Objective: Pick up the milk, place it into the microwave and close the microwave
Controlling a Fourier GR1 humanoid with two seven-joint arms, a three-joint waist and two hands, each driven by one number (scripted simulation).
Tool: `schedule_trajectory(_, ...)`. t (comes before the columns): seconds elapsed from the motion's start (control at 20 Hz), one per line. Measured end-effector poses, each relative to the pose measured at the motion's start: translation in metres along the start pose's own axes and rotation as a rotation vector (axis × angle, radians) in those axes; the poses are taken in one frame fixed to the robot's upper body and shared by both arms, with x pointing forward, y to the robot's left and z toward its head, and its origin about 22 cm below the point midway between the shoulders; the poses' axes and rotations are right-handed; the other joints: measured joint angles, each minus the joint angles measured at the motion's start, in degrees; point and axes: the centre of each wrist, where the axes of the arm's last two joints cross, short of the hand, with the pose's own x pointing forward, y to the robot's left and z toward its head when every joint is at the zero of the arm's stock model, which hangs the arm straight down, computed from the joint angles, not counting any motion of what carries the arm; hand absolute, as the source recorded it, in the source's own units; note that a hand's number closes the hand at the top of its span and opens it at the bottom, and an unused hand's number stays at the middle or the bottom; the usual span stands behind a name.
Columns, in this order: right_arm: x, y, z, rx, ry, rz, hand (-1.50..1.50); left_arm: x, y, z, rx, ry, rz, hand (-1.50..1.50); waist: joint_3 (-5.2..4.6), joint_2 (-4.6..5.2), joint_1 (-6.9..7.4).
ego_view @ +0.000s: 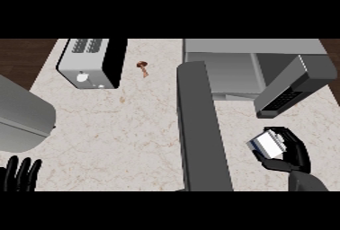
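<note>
My right hand [287, 155] has its fingers curled round the milk [267, 143], carton lifted off the counter [119, 134], low at the right of the head view and just short of the microwave [229, 72]. So the pick-up looks done; carrying is the step in hand. Next I judge I must swing the carton up and left into the open cavity, then release. Watch it: the microwave door [203, 130] stands wide open, a long dark slab just beside my hand, and the control panel [292, 87] juts out right above the milk. Further off, a toaster [90, 63] and a small brown object [143, 66] I can't identify. My left hand [20, 174] rests spread at the lower left edge.
</note>
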Motion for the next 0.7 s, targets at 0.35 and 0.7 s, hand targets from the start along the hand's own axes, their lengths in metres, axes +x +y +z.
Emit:
schedule_trajectory(0.35, 0.003, 0.015, -0.015, 0.02, -0.019, -0.085, 1.5, 0.0, 0.002, 0.0, 0.006, 0.001, -0.004, -1.5, -0.07, -0.15, -0.19)
schedule_trajectory(0.7, 0.013, 0.039, -0.042, 0.099, -0.051, -0.138, 1.5, 0.001, 0.01, 0.0, 0.017, -0.011, -0.007, -1.5, -0.15, -0.28, -0.37)
